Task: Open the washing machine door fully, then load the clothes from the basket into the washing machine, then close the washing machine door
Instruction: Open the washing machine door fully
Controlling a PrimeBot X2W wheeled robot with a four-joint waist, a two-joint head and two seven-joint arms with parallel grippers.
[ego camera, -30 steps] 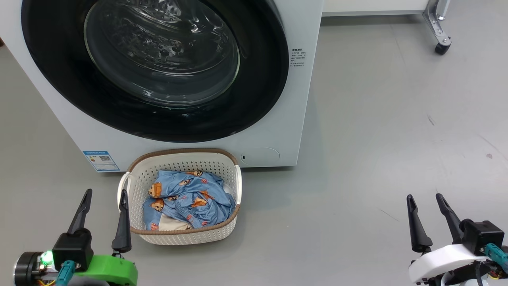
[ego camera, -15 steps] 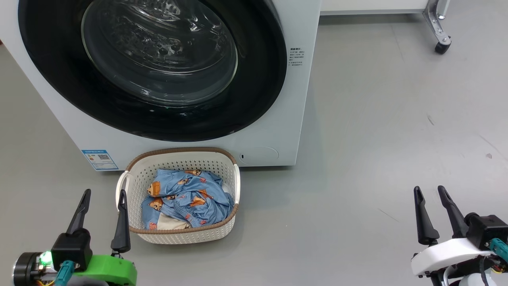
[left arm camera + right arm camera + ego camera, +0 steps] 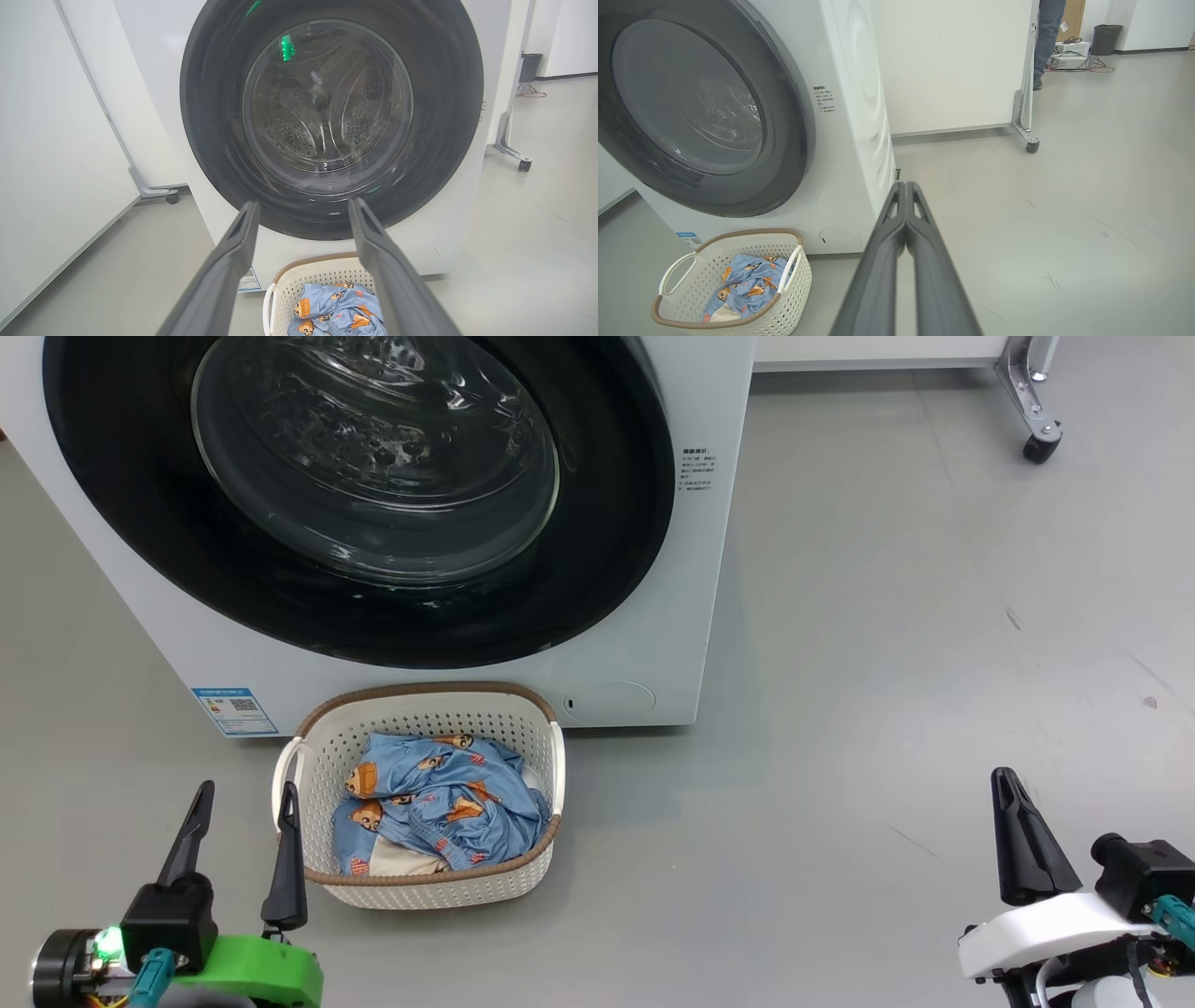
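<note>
The white washing machine stands ahead with its round black-rimmed glass door closed flat against the front. On the floor before it sits the cream perforated basket holding light blue bear-print clothes. My left gripper is open at the lower left, its right finger just beside the basket's left handle. Over bare floor at the lower right, well clear of the basket, my right gripper is shut with nothing in it. The right wrist view shows its two fingers pressed together, the washing machine door to their left.
A wheeled frame leg with a castor stands behind the machine to the right. White panels on castors stand on the left. A person's leg and a bin are far back. Grey floor stretches to the right.
My right gripper's fingers have closed together from open. The head camera shifted slightly early on. My left gripper, basket and door have stayed put.
</note>
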